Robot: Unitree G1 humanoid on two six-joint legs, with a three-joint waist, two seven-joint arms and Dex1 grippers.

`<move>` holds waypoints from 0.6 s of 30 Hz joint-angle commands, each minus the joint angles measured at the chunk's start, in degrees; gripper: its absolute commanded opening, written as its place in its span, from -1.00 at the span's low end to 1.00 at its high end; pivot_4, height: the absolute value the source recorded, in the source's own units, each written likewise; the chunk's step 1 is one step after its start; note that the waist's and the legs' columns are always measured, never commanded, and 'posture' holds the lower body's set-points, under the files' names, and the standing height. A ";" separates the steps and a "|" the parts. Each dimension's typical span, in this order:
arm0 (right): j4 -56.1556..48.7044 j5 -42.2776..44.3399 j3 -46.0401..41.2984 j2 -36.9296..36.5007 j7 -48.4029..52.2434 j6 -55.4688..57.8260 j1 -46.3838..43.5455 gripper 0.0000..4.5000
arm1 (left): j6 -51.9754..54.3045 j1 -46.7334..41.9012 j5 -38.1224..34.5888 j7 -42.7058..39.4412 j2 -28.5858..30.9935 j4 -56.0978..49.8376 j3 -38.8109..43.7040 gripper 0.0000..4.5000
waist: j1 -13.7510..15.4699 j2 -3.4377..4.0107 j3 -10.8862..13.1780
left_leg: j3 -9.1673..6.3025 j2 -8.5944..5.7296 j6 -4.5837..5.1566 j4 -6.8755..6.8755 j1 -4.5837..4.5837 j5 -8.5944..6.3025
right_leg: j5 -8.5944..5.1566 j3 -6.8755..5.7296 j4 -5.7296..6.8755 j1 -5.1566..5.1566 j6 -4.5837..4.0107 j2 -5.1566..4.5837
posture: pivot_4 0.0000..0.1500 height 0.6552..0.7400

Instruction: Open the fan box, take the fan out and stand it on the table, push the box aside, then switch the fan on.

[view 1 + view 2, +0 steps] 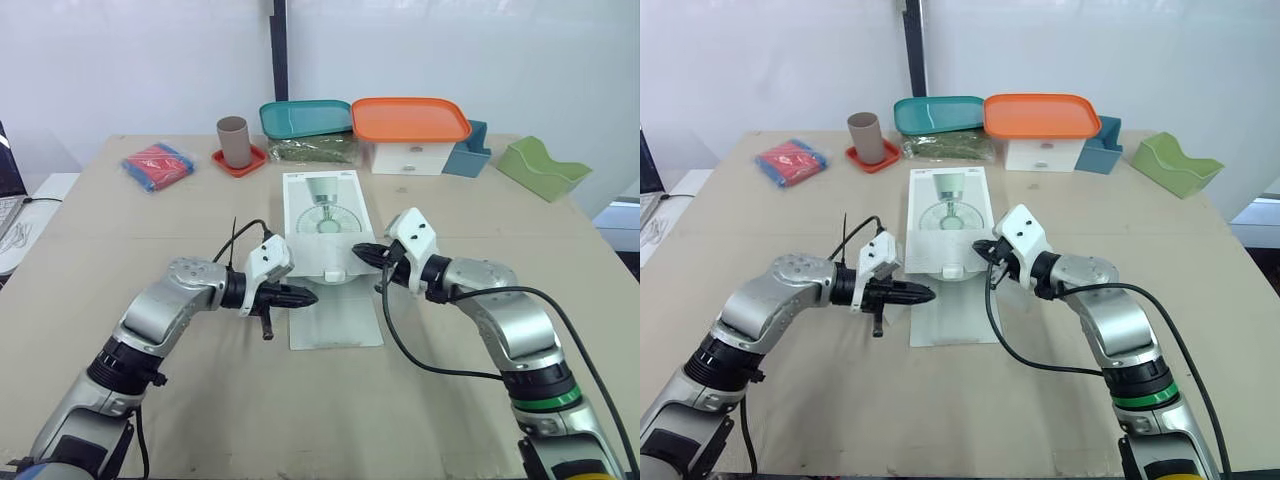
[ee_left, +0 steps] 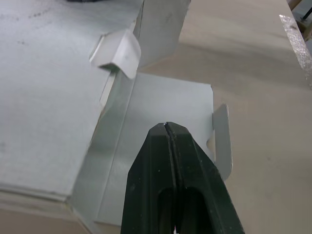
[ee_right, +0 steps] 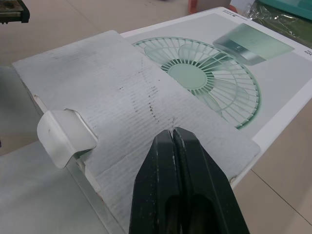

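Note:
The white fan box [image 1: 325, 205], printed with a green fan, lies flat in the middle of the table. Its near end is open: the big lid flap [image 1: 335, 320] rests on the table towards me, and an inner flap [image 3: 122, 87] is folded back over the printed top. My left gripper [image 1: 308, 296] is shut and empty, its tip over the left edge of the lid flap [image 2: 161, 112]. My right gripper [image 1: 358, 252] is shut too, and its tip [image 3: 173, 130] rests on the folded-back inner flap at the box's near right corner. The fan itself is hidden.
Along the table's far side stand a brown cup [image 1: 234, 140] on a red coaster, a teal tray [image 1: 305, 117], an orange-lidded white container [image 1: 410, 120], a teal box [image 1: 468, 155] and a green holder [image 1: 541, 167]. A red and blue packet [image 1: 157, 165] lies far left.

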 commanded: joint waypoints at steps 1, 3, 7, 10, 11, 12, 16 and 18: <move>0.14 -0.71 0.48 0.23 -0.18 0.00 -0.10 -0.99 | 1.08 -1.09 -0.47 -1.83 2.29 -0.98 0.89 -1.00 | -0.01 0.00 0.00 | 0.00 0.00 0.00 0.00 0.00 0.00 | 0.00 0.00 0.00 0.00 0.00 0.00 | 1.00 1.00; 0.26 -0.81 0.66 0.41 -0.16 -0.19 -0.03 -0.99 | -0.12 -1.31 1.21 -0.76 3.00 0.89 1.37 -1.00 | 0.00 0.00 0.00 | 0.00 -0.01 0.01 0.00 0.00 0.00 | 0.00 0.00 0.00 0.00 0.00 -0.01 | 1.00 1.00; 0.30 -0.96 0.80 0.72 -0.10 -0.27 0.03 -0.99 | -3.06 -2.21 3.83 3.98 1.63 5.92 4.03 -1.00 | -0.02 0.00 0.00 | 0.00 0.00 0.01 0.00 0.00 0.00 | 0.00 0.00 0.01 -0.01 -0.01 0.00 | 1.00 1.00; 0.32 -0.93 0.83 0.82 0.07 -0.25 0.00 -0.99 | -4.26 -2.19 3.65 6.87 -0.16 7.59 6.40 -1.00 | 0.05 -0.01 0.00 | -0.01 0.00 0.00 0.00 -0.01 0.01 | 0.01 0.00 0.01 -0.02 -0.02 -0.01 | 1.00 1.00; 0.28 -0.93 0.83 0.87 0.06 -0.21 -0.02 -0.99 | -3.09 -1.87 2.29 7.50 -1.01 7.32 7.58 -1.00 | 0.06 0.00 0.00 | -0.01 0.00 0.00 0.00 -0.01 0.01 | 0.01 -0.01 0.01 -0.02 -0.01 -0.01 | 1.00 1.00; 0.31 -0.95 0.82 0.91 0.04 -0.19 -0.07 -0.99 | -1.93 -1.56 1.09 7.93 -1.67 6.96 8.50 -1.00 | 0.07 -0.01 0.00 | -0.01 0.00 0.00 0.00 -0.01 0.01 | 0.01 -0.01 0.01 -0.02 -0.02 -0.01 | 1.00 1.00; 0.22 -0.85 0.77 0.89 0.18 -0.02 -0.19 -0.99 | -0.97 -0.03 0.43 9.43 -2.30 5.70 9.85 -1.00 | 0.07 -0.01 0.00 | -0.01 0.00 0.00 0.00 -0.03 0.01 | 0.01 -0.01 0.01 -0.04 -0.01 -0.02 | 1.00 1.00; -0.02 -0.83 0.80 0.81 0.23 0.11 -0.04 -0.99 | -0.46 0.83 -0.68 9.42 -2.17 5.01 11.08 -1.00 | 0.07 0.00 0.00 | -0.01 0.00 -0.01 0.00 -0.03 0.01 | 0.01 -0.01 0.01 -0.04 -0.01 -0.02 | 1.00 1.00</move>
